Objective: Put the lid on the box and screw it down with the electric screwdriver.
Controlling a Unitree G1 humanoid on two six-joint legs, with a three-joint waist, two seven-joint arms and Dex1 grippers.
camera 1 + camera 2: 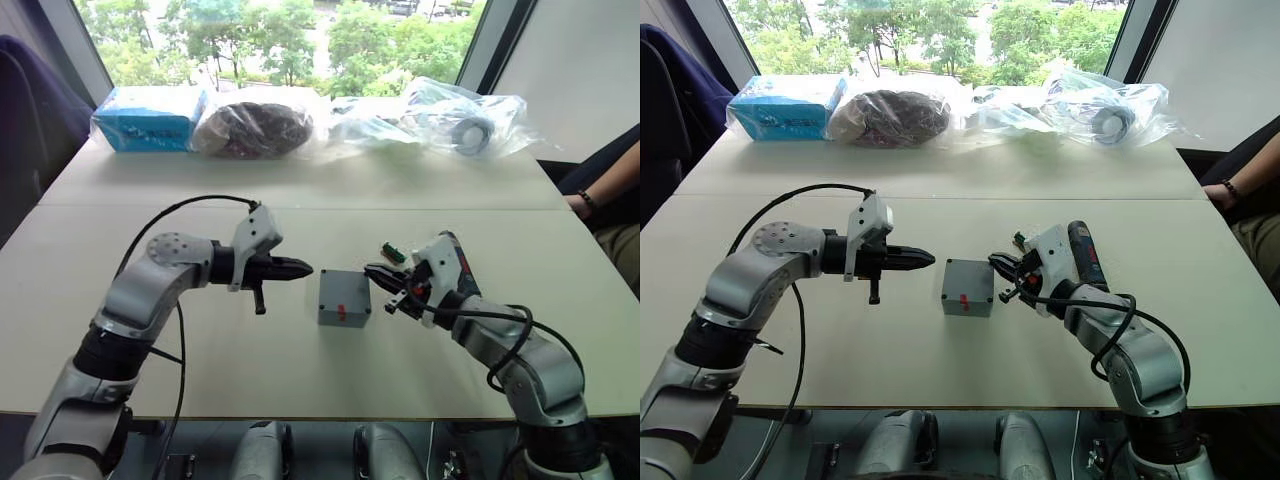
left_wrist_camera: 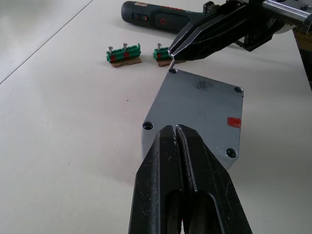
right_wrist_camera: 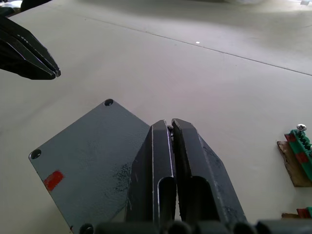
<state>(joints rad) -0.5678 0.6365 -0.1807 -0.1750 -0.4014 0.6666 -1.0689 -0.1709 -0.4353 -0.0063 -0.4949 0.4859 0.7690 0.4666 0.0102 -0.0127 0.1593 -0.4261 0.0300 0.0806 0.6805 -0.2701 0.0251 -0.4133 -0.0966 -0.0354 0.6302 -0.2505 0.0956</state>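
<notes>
Nearby, green pieces (image 2: 124, 52) and electric screwdriver (image 2: 161, 10) lie behind the box (image 1: 344, 298)

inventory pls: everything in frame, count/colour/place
box: 1, grey, lid already on it, red mark on top, table centre between the grippers.
electric screwdriver: 1, black with red accent, lying on the table behind the right gripper.
green terminal pieces: 2, green and red, on the table between the box and the screwdriver.
blue packet: 1, blue, far edge of the table, left.
plastic bags: several, clear, with dark and pale contents, along the far edge.
table: 1, off-white.
person's arm: 1, at the right edge.
left gripper: black, shut, left of the box.
right gripper: black, shut, at the box's right edge.
</notes>
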